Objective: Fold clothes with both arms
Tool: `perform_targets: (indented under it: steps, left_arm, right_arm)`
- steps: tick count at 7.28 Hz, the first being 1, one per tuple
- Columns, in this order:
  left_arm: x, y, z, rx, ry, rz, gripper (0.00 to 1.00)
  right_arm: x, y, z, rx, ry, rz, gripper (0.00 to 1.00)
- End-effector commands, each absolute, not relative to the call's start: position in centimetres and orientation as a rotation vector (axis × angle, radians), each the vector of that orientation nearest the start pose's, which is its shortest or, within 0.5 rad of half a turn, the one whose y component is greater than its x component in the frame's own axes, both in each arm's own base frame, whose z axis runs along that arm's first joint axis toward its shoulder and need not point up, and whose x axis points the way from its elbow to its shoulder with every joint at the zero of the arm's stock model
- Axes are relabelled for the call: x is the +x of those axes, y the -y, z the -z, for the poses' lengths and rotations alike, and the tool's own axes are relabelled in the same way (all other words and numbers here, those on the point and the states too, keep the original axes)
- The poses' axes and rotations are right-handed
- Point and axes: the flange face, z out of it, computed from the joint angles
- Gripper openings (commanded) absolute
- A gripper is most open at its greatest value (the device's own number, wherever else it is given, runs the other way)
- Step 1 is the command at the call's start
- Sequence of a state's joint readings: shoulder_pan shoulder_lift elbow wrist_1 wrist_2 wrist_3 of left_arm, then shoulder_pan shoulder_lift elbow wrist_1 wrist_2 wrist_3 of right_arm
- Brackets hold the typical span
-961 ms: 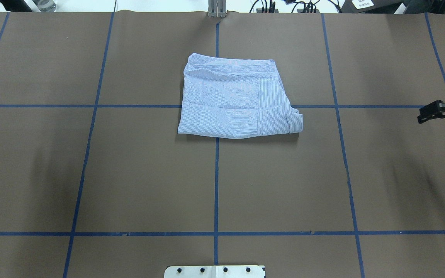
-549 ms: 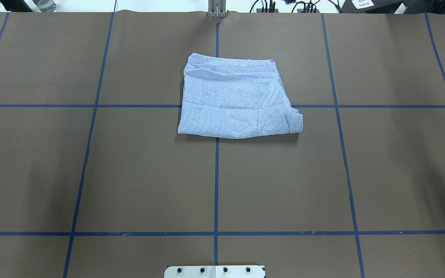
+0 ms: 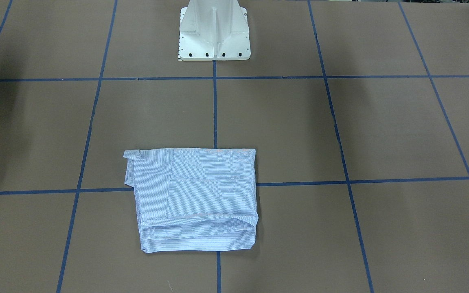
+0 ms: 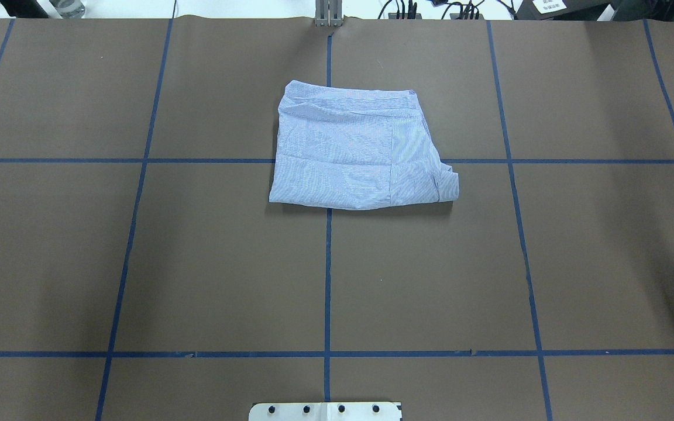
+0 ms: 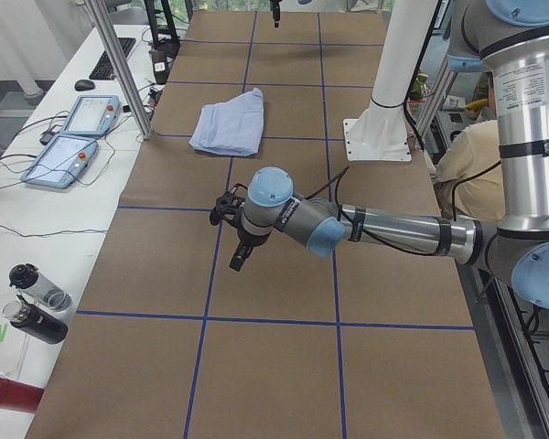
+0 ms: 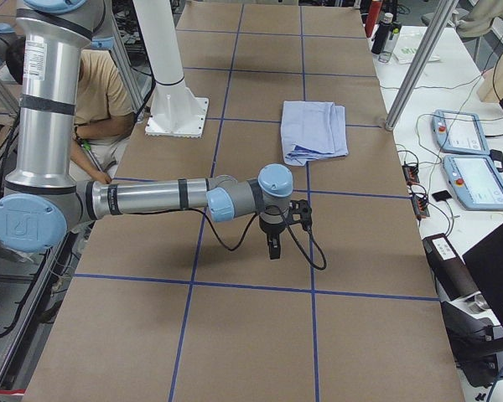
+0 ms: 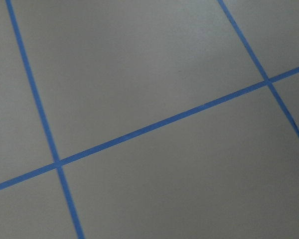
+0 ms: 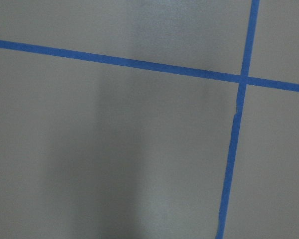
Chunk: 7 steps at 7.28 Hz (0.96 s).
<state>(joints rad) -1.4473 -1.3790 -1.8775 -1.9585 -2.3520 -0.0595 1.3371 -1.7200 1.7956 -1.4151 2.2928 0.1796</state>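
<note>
Left gripper hangs fingers-down over the desk at its left end, right gripper likewise at the other end; whether either is parted I cannot tell. Left arm and right arm reach out low and nearly level. The shirt lies centred, well apart from both. It is folded into a soft striped rectangle, long axis across the desk (a small flap juts toward the robot's right). Blue tape grids the brown surface.
</note>
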Motion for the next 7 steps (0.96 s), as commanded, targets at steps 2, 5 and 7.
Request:
perform_targets:
  steps: [2,5,7]
  left_arm:
    - [-2.1,43.8,-56.1,0.335,-0.795,-0.231,0.99]
    - [-2.7,43.7,-56.7,0.372,-0.774,-0.281,1.0]
    - [-2.7,44.0,-57.1,0.363,-0.777,-0.277,1.0]
  right_arm:
    - [-1.0,44.2,-61.2,0.055,0.737,0.131,1.0]
    - [-0.1,44.2,-61.2,0.057,0.751,0.112,1.0]
    - [0.0,43.9,-61.8,0.046,0.743,0.098,1.0]
